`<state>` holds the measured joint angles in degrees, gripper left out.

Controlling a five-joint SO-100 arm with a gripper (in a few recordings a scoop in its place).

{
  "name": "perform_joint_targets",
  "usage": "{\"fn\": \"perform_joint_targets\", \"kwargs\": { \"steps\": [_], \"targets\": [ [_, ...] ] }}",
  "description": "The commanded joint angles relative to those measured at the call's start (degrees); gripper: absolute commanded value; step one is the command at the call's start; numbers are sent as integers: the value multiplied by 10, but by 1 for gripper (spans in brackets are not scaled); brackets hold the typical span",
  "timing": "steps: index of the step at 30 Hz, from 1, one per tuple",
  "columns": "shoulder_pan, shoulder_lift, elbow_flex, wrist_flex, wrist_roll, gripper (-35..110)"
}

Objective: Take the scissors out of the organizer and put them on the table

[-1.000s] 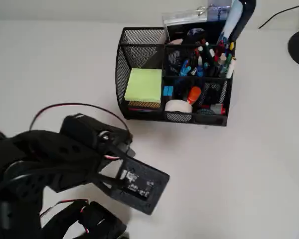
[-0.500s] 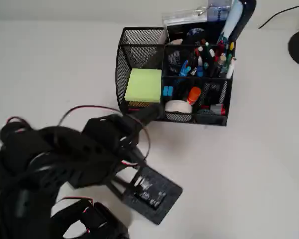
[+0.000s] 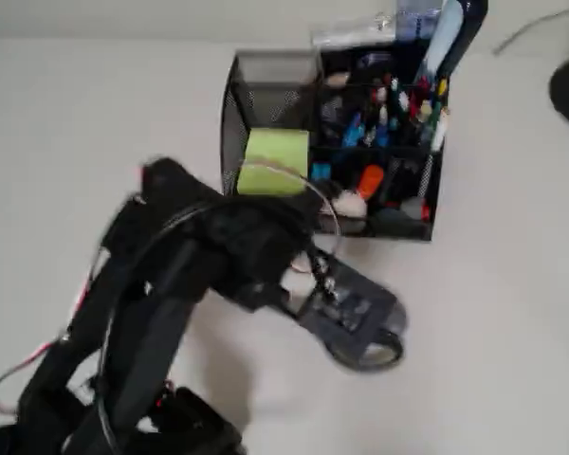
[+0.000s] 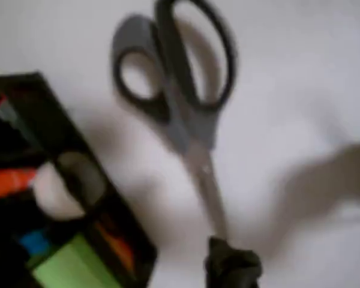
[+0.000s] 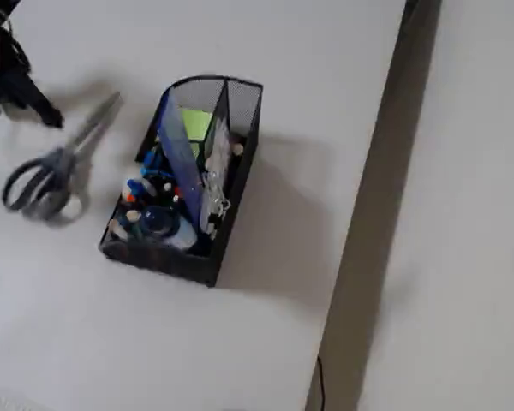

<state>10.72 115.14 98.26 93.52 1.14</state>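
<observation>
The grey-handled scissors with silver metal blades [image 5: 56,171] were out of the black wire-mesh organizer [image 5: 231,128] and lay beside it on the plain off-white desk [image 5: 265,342]. A second earlier the arm sat low by the front edge in the overhead view; now it had swung toward the organizer. The fingers [image 4: 231,264] were at the blade tip. It was too blurry to tell if they gripped it. The job looked nearly done.
</observation>
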Motion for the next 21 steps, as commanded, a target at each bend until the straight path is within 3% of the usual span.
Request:
{"fn": "perform_joint_targets", "kwargs": {
  "steps": [1, 7, 12, 15, 21],
  "targets": [
    [18, -13, -9, -27, -9, 56],
    [-3, 91, -2, -41, -8, 48],
    [-57, 239, -1, -47, -4, 13],
    [-96, 301, 17, -38, -29, 0],
    [-111, 458, 214, -100, -60, 0]
  ]
}}
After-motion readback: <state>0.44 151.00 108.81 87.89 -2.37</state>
